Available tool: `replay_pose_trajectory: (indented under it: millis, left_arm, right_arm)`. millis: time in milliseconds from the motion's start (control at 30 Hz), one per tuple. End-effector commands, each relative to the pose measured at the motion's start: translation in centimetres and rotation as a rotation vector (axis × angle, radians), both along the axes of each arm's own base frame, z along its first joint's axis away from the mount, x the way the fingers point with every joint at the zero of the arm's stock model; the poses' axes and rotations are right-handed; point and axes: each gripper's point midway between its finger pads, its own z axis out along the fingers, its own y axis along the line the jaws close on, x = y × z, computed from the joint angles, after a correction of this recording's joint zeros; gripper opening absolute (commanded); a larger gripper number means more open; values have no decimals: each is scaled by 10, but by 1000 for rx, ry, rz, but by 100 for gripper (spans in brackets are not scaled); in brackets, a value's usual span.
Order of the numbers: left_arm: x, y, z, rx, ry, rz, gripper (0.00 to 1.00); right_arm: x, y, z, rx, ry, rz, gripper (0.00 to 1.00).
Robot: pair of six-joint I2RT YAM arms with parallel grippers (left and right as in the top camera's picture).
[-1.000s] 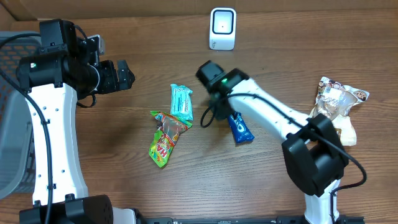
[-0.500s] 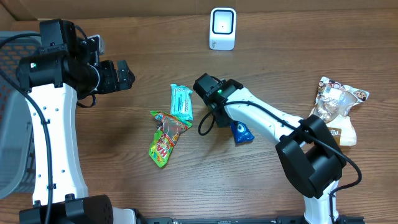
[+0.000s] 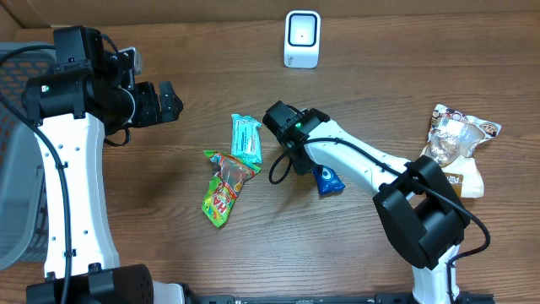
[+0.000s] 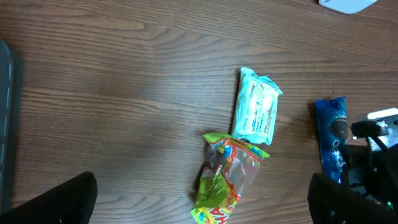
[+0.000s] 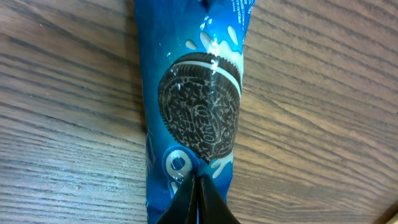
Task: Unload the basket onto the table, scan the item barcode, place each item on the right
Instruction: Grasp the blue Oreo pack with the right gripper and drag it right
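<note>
Three mid-table packets, one scanner

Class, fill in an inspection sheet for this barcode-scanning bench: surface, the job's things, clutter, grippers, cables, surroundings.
Surface: wooden table, bare wood, no spills seen.
Job's things: white scanner upright at the far edge; blue cookie packet lying flat under the right gripper.
Clutter: teal packet and green candy bag close together mid-table; snack bags at the right edge.
Grippers: left gripper open and empty, above the table; right gripper shut, tips meeting on the cookie packet; a pinch on the wrapper cannot be confirmed.
Cables: black cable loops off the right arm beside the cookie packet.
Surroundings: grey basket at the left edge.
</note>
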Motion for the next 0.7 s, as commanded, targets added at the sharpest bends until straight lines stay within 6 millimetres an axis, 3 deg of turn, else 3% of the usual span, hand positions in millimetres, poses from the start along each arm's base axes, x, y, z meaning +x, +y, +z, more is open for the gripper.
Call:
replay_pose_trajectory:
  millis: [0, 233, 467, 667]
  left_arm:
    - [-1, -3, -1, -5, -1, -28, 100]
    - [-1, -3, -1, -5, -1, -28, 99]
    - [-1, -3, -1, -5, -1, -28, 100]
    - [-1, -3, -1, -5, -1, -28, 100]
  right_arm:
    - [4, 6, 20, 37, -23, 1, 4]
    - [-10, 39, 30, 188, 101, 110, 5]
    - [-15, 30, 17, 165, 121, 106, 17]
    - [-15, 22, 6, 143, 113, 102, 36]
